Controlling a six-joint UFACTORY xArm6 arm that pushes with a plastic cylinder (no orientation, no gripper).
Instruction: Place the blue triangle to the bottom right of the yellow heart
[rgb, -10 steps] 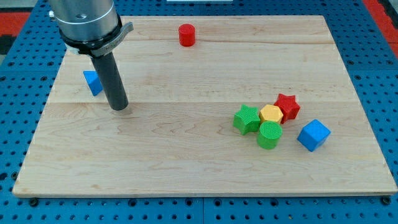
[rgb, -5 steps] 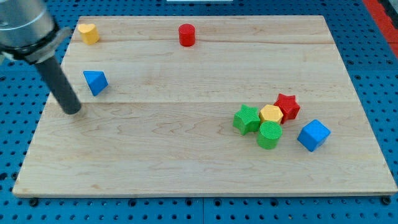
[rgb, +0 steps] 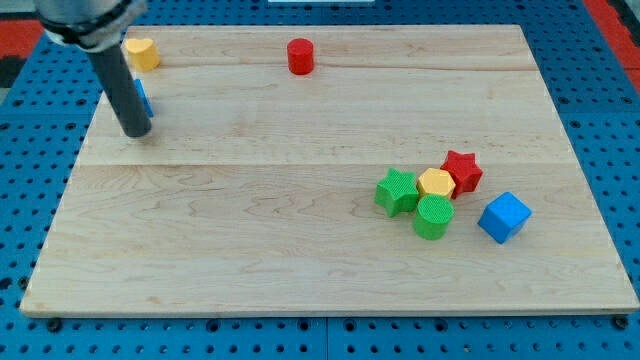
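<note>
The yellow heart (rgb: 142, 52) lies near the board's top left corner. The blue triangle (rgb: 145, 98) sits just below it, mostly hidden behind my rod; only a thin blue sliver shows on the rod's right side. My tip (rgb: 135, 132) rests on the board just below the blue triangle, touching or nearly touching it. The rod rises to the upper left and out of the view's top.
A red cylinder (rgb: 300, 55) stands at top centre. At the right, a green star (rgb: 397, 192), yellow hexagon (rgb: 436, 183), red star (rgb: 462, 170) and green cylinder (rgb: 433, 217) cluster together, with a blue cube (rgb: 504, 217) beside them. The wooden board (rgb: 300, 260) lies on a blue pegboard.
My tip swung from right of the blue triangle to its lower left, then up beneath it. The blue triangle has shifted up toward the yellow heart.
</note>
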